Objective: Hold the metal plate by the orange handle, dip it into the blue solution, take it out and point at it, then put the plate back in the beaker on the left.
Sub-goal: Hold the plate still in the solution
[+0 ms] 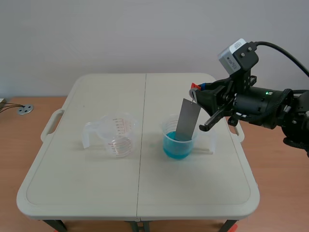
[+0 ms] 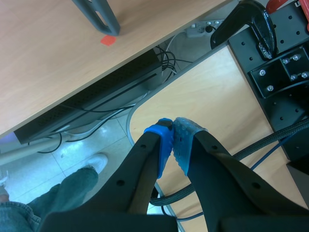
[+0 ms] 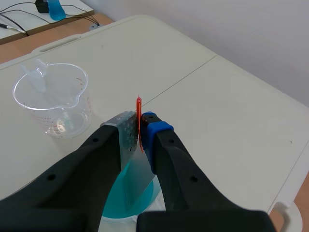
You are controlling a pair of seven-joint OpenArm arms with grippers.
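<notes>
The grey metal plate (image 1: 187,120) hangs tilted, its lower end inside the clear beaker of blue solution (image 1: 178,142) right of the table's middle. My right gripper (image 1: 196,93) is shut on the plate's orange handle (image 1: 194,87) above that beaker. In the right wrist view the orange handle (image 3: 139,118) is pinched between my fingers and the plate (image 3: 137,169) runs down into the blue solution (image 3: 118,205). The clear measuring beaker (image 1: 118,135) on the left holds no liquid; it also lies ahead of the right gripper (image 3: 53,99). My left gripper (image 2: 173,135) is shut on nothing, away from the table.
The white folding table (image 1: 96,193) has a seam down its middle. Under my left gripper are a wooden surface (image 2: 217,96), cables, a black mount (image 2: 280,72) and a person's leg and shoe (image 2: 72,183). A blue bottle (image 3: 55,8) stands on a far desk.
</notes>
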